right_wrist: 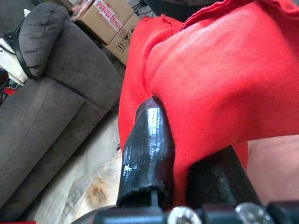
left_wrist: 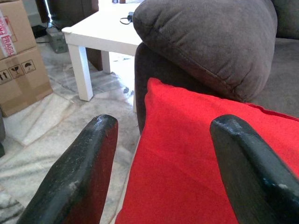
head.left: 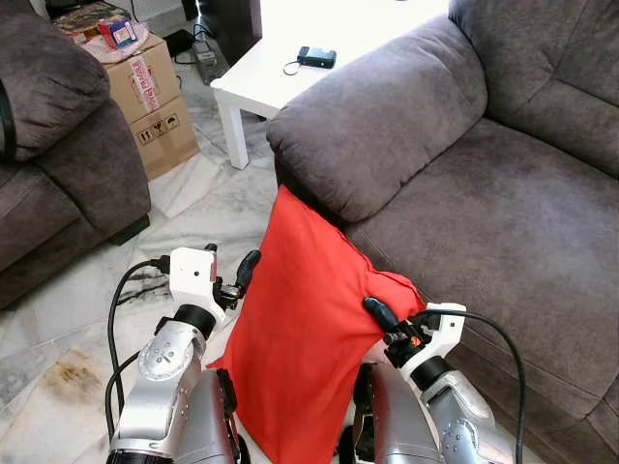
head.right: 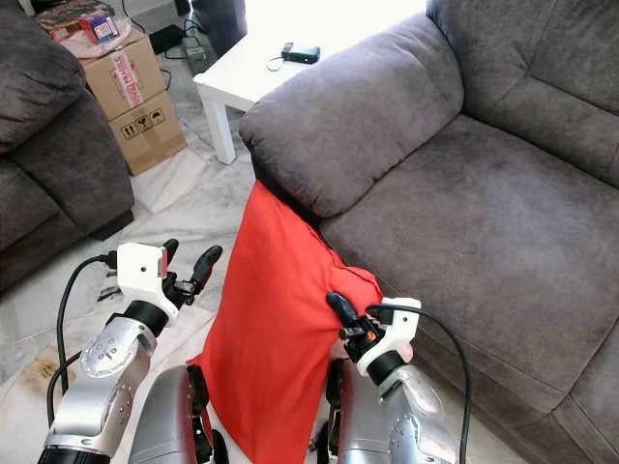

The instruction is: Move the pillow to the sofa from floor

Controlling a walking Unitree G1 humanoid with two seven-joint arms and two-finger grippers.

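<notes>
Red pillow point(head.left: 305, 338) upright, lifted between both arms, its top corner leaning against the grey sofa point(head.left: 503, 222) just under the padded armrest point(head.left: 382, 121). Lower part of pillow hangs down between the silver forearms; cannot tell whether its bottom edge touches the marble floor point(head.left: 68, 329).

Right end effector point(head.left: 379, 314) at the pillow's 3 o'clock edge, clenched on a fold of the red fabric; in the right wrist view the cloth is bunched tight between the two black fingers point(right_wrist: 147, 149).

Left end effector point(head.left: 244, 275) at the pillow's 9 o'clock edge, released: in the left wrist view the fingers point(left_wrist: 77, 182) stand well apart, with the pillow's edge in the gap between them, one finger over the red cloth, the other over the floor.

White side table point(head.left: 276, 72) at 12 o'clock beyond the armrest, a small dark device point(head.left: 316, 57) with a cord lying on it. Cardboard boxes point(head.left: 150, 101) at 11 o'clock, beside a second grey sofa point(head.left: 53, 164) at 10 o'clock.
</notes>
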